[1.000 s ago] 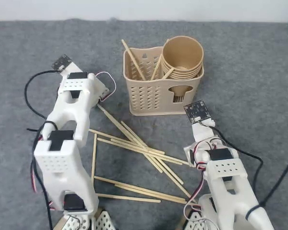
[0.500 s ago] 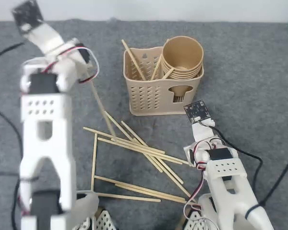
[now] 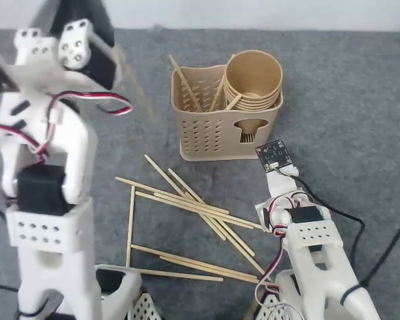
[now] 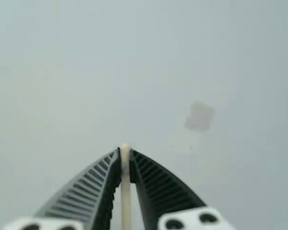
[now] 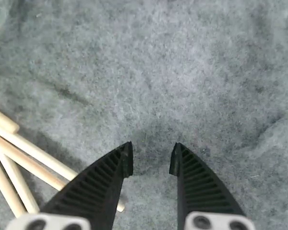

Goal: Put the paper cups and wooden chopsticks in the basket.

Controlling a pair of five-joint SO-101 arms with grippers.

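Basket (image 3: 227, 133) sits on the table (image 3: 360, 100) with the stacked paper cups (image 3: 253, 73) already inside; loose chopsticks (image 3: 187, 203) lie scattered in front. Left hand (image 4: 124, 153), held high, is clamped on 1 chopstick (image 4: 125, 191); next, carry it over the basket and release. Right hand (image 5: 151, 158) hangs low, fingers apart, empty.

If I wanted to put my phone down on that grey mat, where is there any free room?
The grey mat is bare right of the basket, out to the picture's edge, and in the strip behind it. In front of the basket, loose chopsticks criss-cross: crowded.
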